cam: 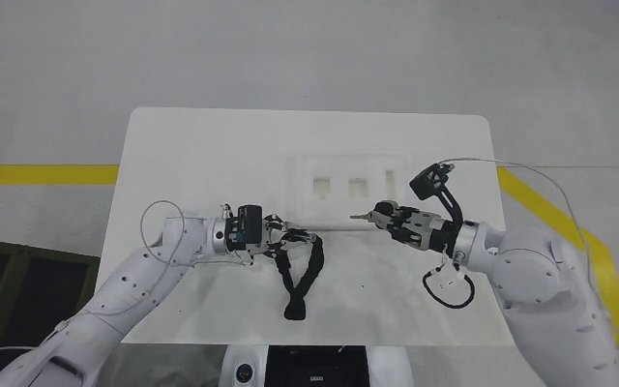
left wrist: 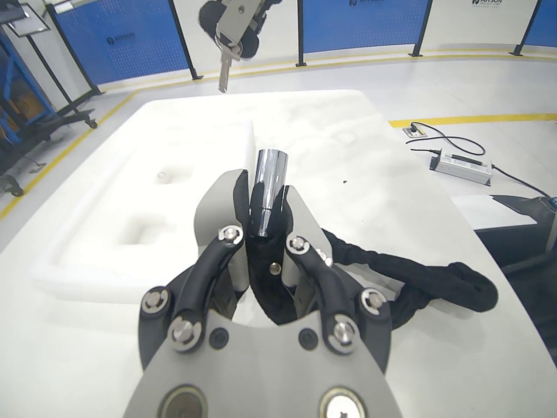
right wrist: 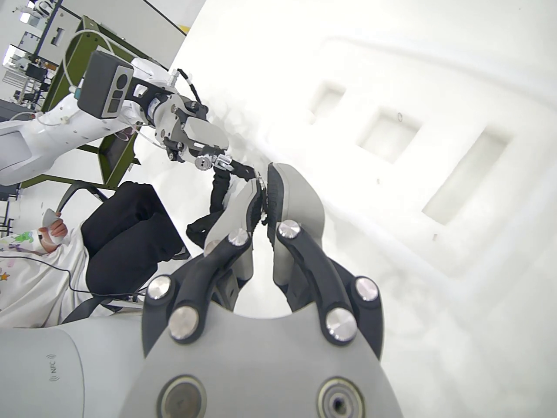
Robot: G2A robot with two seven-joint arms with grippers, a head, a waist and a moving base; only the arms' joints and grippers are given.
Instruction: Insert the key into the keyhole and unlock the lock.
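Key (left wrist: 224, 69) tip toward lock (left wrist: 269, 178) barrel, apart | left jaws clamp lock | right jaws pinch key

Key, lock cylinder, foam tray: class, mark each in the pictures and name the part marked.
key (left wrist: 224, 73), left wrist view, on its blade
lock cylinder (left wrist: 269, 180), left wrist view, on its chrome barrel
foam tray (left wrist: 78, 269), left wrist view, on its rim

White foam tray (cam: 358, 163) with three recesses on a white table (cam: 193, 155), perhaps a tiny ring (left wrist: 162, 174) in one recess
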